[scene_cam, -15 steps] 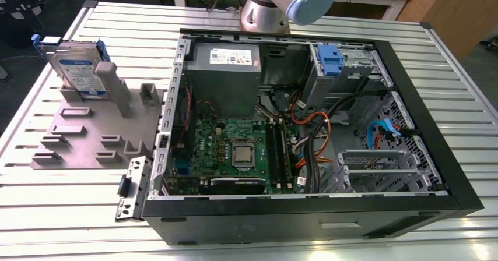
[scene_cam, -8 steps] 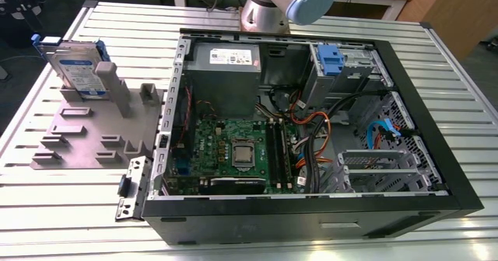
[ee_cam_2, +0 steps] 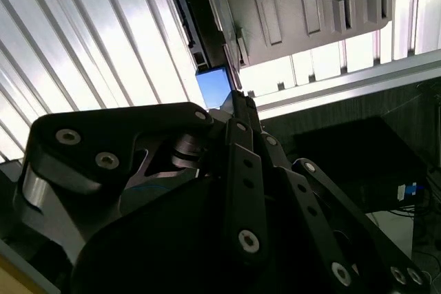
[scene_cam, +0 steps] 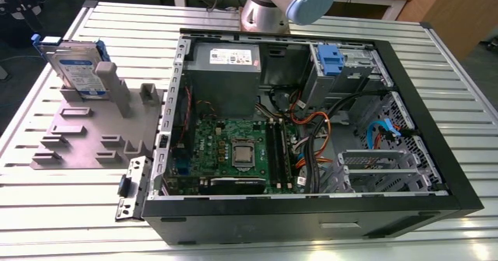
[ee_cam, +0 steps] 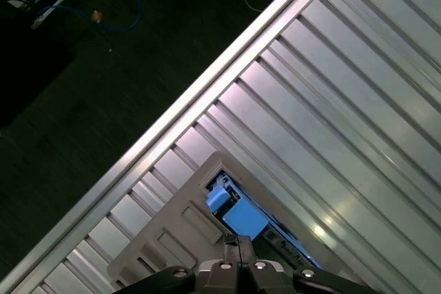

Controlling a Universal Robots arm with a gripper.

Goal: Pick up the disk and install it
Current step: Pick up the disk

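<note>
We find the disk (scene_cam: pixel 76 69) standing upright in the fixture (scene_cam: pixel 78 141) on the table (scene_cam: pixel 55 214), at the exterior view's left; the computer case (scene_cam: pixel 311 220) lies just beside, rightward, the arm (scene_cam: pixel 269 7) behind it.

Open air above the upright disk (scene_cam: pixel 76 69); grey post (scene_cam: pixel 109 87) just beside, computer case (scene_cam: pixel 295 207) near.

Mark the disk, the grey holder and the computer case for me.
disk (scene_cam: pixel 76 67), exterior view, on its white-and-blue label.
grey holder (scene_cam: pixel 81 147), exterior view, on a bare part of its base plate.
computer case (scene_cam: pixel 311 211), exterior view, on its black outer wall.
</note>
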